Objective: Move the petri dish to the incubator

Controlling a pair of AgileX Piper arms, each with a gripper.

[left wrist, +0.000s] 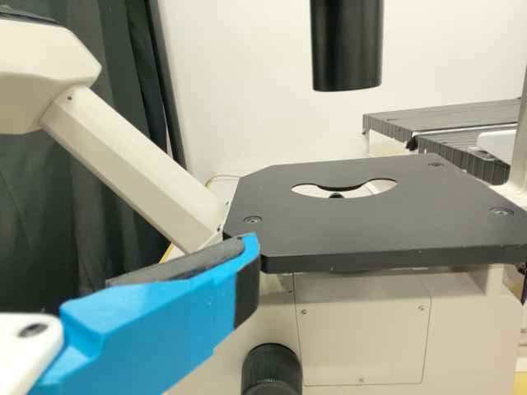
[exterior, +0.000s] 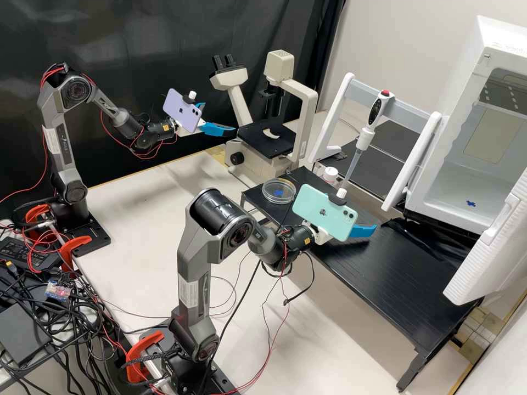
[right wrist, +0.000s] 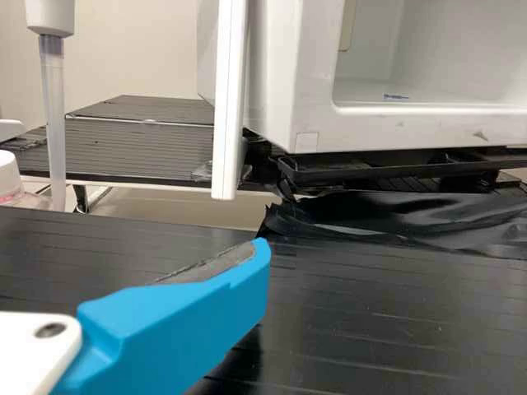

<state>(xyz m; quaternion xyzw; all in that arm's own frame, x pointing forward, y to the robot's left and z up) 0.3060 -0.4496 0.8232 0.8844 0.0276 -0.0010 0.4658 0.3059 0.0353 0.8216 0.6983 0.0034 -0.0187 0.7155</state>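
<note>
In the high view, the clear petri dish (exterior: 279, 191) is resting on the black platform (exterior: 384, 291), at the end near the microscope (exterior: 307, 109), with a blue mark (exterior: 278, 192) showing through it. Across the platform, the incubator (exterior: 464, 181) is standing with its white door (exterior: 491, 247) open, and a second blue mark (exterior: 471, 203) is lying on its floor. The left gripper (exterior: 220, 117) is hanging beside the microscope, behind a purple phone (exterior: 182, 112), its two fingers standing apart with nothing between them. Its wrist view is adding a close look at the black stage (left wrist: 362, 222) and the round opening in it, with one finger (left wrist: 156, 321) reaching near the stage's edge. The right gripper (exterior: 363, 230) is hovering over the platform behind a mint phone (exterior: 324, 213), which is covering part of it from the high side. The right wrist view is revealing a bare grey pad (right wrist: 210, 265) with no second finger pressing on it, so these fingers are standing apart too; beyond them, crumpled black sheeting (right wrist: 395, 214) is lying below the incubator, and a pipette (right wrist: 54, 107) is pointing downward.
</note>
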